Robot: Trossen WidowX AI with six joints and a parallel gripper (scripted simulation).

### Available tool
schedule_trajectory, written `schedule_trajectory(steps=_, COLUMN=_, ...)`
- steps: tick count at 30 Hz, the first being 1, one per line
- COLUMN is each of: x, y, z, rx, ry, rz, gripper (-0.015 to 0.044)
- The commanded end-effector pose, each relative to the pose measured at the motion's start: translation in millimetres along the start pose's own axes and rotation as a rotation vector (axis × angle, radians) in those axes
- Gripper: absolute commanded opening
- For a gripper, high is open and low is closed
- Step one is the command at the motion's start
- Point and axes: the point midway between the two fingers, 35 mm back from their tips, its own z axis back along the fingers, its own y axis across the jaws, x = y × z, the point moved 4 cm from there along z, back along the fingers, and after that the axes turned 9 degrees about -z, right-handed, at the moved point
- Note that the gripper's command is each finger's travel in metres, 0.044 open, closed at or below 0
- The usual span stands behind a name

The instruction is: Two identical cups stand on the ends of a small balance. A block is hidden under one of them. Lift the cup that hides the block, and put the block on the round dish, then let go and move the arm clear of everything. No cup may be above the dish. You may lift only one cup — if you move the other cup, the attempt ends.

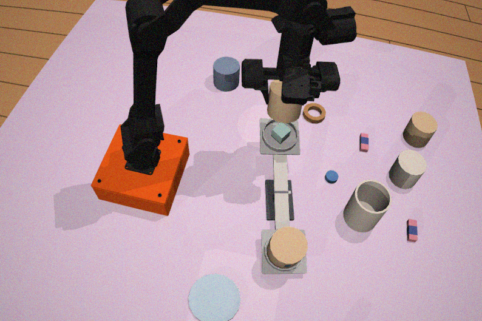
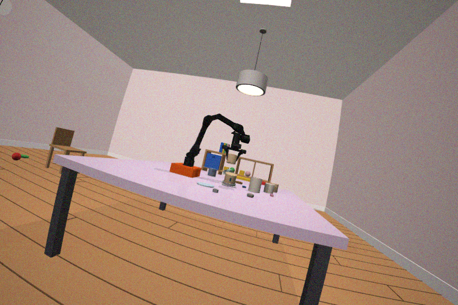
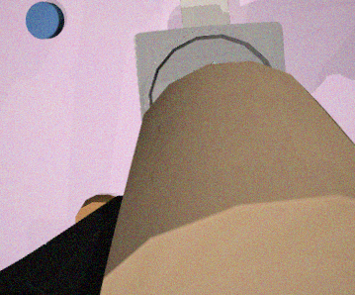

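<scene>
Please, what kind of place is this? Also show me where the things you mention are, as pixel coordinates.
Probably a play or hobby room: a wooden chair (image 2: 63, 136) and a red ball (image 2: 16, 156) stand on floorboards, and a pendant lamp (image 2: 251, 79) hangs above the table (image 2: 147, 179).
</scene>
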Motion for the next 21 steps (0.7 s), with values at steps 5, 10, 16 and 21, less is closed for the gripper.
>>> schedule_trajectory(steps=5, x=-0.1, y=0.2, z=-0.3, rx=0.000, ry=0.000, rz=0.000, gripper=0.0000)
schedule_trajectory(steps=10, x=-0.1, y=0.2, z=-0.3, rx=0.000, ry=0.000, rz=0.000, gripper=0.0000)
schedule_trajectory(steps=16, x=-0.1, y=0.2, z=-0.3, rx=0.000, ry=0.000, rz=0.000, gripper=0.0000)
schedule_trajectory(steps=21, x=-2.5, y=-0.1, z=-2.1, rx=0.000, ry=0.001, rz=0.000, gripper=0.0000)
